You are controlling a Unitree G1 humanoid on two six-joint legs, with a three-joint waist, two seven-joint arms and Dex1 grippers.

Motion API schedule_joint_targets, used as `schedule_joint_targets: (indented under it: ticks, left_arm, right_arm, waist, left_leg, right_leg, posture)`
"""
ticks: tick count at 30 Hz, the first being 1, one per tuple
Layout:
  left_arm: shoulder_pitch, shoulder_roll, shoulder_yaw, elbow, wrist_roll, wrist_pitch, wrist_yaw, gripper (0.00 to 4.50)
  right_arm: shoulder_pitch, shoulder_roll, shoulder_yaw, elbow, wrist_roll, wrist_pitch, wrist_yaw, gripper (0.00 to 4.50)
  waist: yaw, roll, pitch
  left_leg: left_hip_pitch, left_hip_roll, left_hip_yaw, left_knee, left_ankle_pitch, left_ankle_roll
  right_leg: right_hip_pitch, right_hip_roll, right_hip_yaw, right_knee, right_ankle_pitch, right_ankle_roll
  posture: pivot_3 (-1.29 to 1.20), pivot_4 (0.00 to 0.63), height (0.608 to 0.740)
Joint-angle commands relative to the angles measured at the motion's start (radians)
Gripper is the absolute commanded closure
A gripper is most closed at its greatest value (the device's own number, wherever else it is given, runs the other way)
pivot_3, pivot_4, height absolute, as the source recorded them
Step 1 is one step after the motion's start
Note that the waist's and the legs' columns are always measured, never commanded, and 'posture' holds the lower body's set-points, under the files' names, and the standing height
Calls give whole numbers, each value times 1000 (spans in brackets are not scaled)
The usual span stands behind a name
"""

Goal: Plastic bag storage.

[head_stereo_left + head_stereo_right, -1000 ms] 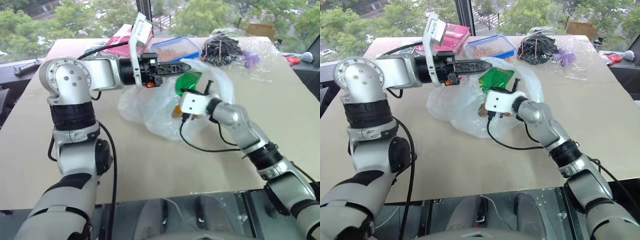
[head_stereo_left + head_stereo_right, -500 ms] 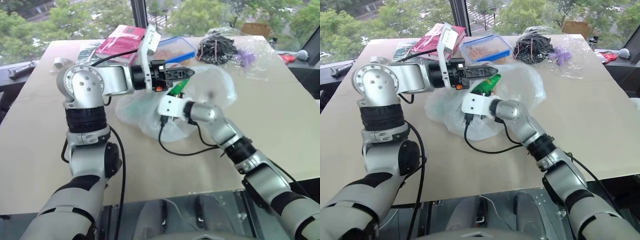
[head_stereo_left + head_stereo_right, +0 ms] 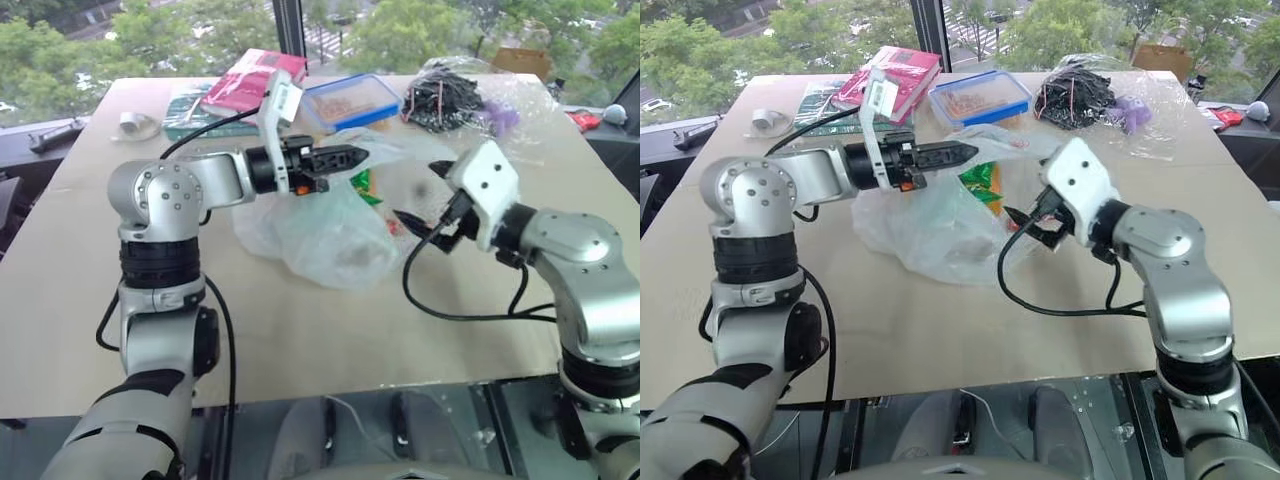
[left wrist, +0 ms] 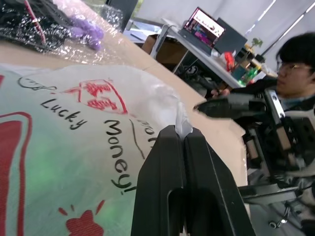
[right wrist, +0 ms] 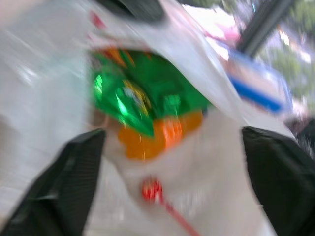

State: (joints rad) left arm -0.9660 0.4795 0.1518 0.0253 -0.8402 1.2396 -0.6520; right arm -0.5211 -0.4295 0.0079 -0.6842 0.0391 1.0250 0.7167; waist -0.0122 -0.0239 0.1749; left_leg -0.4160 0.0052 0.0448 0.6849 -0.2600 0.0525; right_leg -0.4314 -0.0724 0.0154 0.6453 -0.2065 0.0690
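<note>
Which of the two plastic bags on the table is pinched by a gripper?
The white plastic bag with red print: the left gripper is shut on its edge. The clear bag of black sticks lies untouched at the far side.

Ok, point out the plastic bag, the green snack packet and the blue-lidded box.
plastic bag (image 3: pixel 930 225): right eye view, its bulging front.
green snack packet (image 3: pixel 980 182): right eye view, face seen through the bag.
blue-lidded box (image 3: pixel 980 97): right eye view, lid centre.

Plastic bag (image 3: pixel 940 215): translucent white, red logo print and black lettering. Snack packet (image 3: pixel 982 186) seen through it: shiny green with orange patch. At the far edge: pink-red book (image 3: pixel 898 72); blue-rimmed clear box (image 3: pixel 982 96), tan contents.
</note>
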Motion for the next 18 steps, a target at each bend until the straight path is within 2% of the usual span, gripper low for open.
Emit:
schedule_joint_targets:
  ticks: [1, 4, 7, 10, 14, 15, 16, 18]
  left_arm:
    - [18, 51, -12, -80, -11, -44, -78, 3296]
    - [54, 113, -31, -138, -10, -64, -144, 2109]
    - [99, 201, -34, -188, -19, -88, -232, 2109]
    - [132, 288, -3, -227, -88, -43, -316, 2109]
    - [217, 407, 17, -319, -188, -1, -435, 2031]
    - [232, 427, 26, -331, -225, 28, -456, 2031]
    - [260, 452, 27, -361, -258, 48, -485, 2031]
    - [313, 474, 11, -422, -283, 55, -495, 2031]
  right_arm:
    - [12, 10, -68, -17, 4, 88, -98, 0]
    - [27, 13, -78, 75, -7, 80, -166, 0]
    - [27, 15, -82, 186, -4, 25, -211, 0]
    - [17, 20, -101, 298, 12, -40, -234, 0]
    - [21, -11, -109, 351, 36, -105, -224, 1266]
    - [25, -23, -108, 343, 50, -110, -206, 1903]
    - [25, -23, -120, 332, 67, -103, -199, 2019]
    - [24, -26, -136, 318, 93, -98, -199, 2725]
  waist:
    - [-1, 0, 0]
    - [-2, 0, 0]
    - [-2, 0, 0]
    - [-6, 0, 0]
    - [-3, 1, 1]
    - [-3, 1, 1]
    - [-3, 1, 1]
    - [-4, 1, 1]
  left_leg:
    - [0, 0, 0, 0, 0, 0]
    - [0, 0, 0, 0, 0, 0]
    - [0, 0, 1, 0, 0, 0]
    - [0, 0, 1, -1, 0, 0]
    - [0, 1, 1, -1, 0, 1]
    - [0, 1, 1, -1, 0, 1]
    - [0, 1, 1, -1, 0, 1]
    - [-1, 1, 1, -1, -1, 1]
  right_leg:
    - [0, 0, 0, 0, 0, 0]
    - [0, 1, 0, 0, 0, 0]
    - [0, 1, 0, -1, 0, 0]
    - [0, 1, 1, -1, 0, 0]
    - [0, 1, 1, -2, 0, 0]
    - [0, 1, 1, -2, 0, 0]
    - [0, 1, 1, -2, 0, 0]
    - [0, 1, 1, -3, 0, 0]
  posture:
    - [0, 150, 740]
    - [0, 150, 740]
    - [0, 150, 740]
    - [0, 150, 740]
    - [0, 150, 740]
    - [0, 150, 740]
    - [0, 150, 740]
    - [0, 150, 740]
